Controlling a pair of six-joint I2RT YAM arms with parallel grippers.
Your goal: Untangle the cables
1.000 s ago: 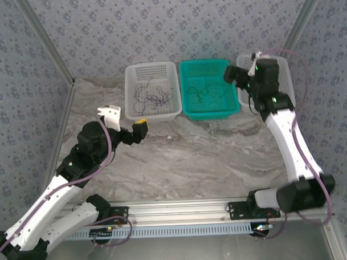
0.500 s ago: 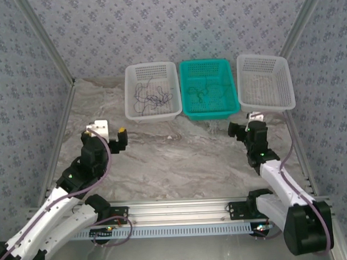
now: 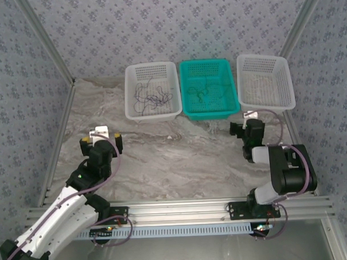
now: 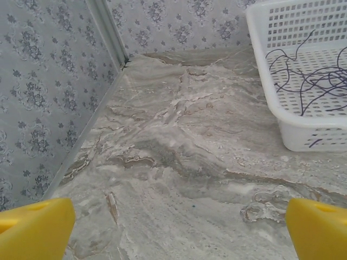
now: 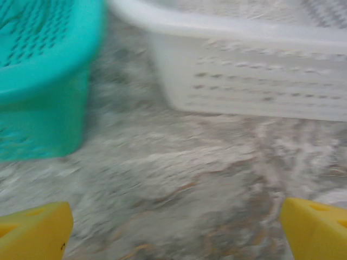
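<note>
1. Marble-look table (image 3: 186, 158): three perforated baskets sit in a row along its far edge. They are the left white basket (image 3: 153, 116), the teal basket (image 3: 211, 112) and the right white basket (image 3: 267, 107).
2. Dark cables (image 3: 151, 96) lie in loose overlapping loops on the floor of the left white basket. In the left wrist view one end seems to poke out through the front wall.
3. Green cables (image 3: 199, 93) lie in the teal basket in a small clump. They're too thin to count strands.
4. Left gripper (image 3: 101, 143) is raised near the table's left edge, well apart from the baskets. Its jaws are spread wide with nothing between them.
5. Right gripper (image 3: 246, 128) sits near the right edge, just in front of the right white basket, facing the gap between it and the teal basket. Its jaws are also wide apart with nothing held. The right wrist view is blurred.
6. Judgement: colours look sorted by basket. It can't be told whether the dark loops are knotted or just overlapping.
7. Risks if either arm goes back in:
   - A pinch on one strand likely drags the whole clump, since the loops cross.
   - A strand caught in a basket hole would lift or tip the light basket.
   - Wide-open fingers descending could hit a basket rim and shove it off the far edge row.
   - Thin wire may slip the pads, giving a false grip.
</note>
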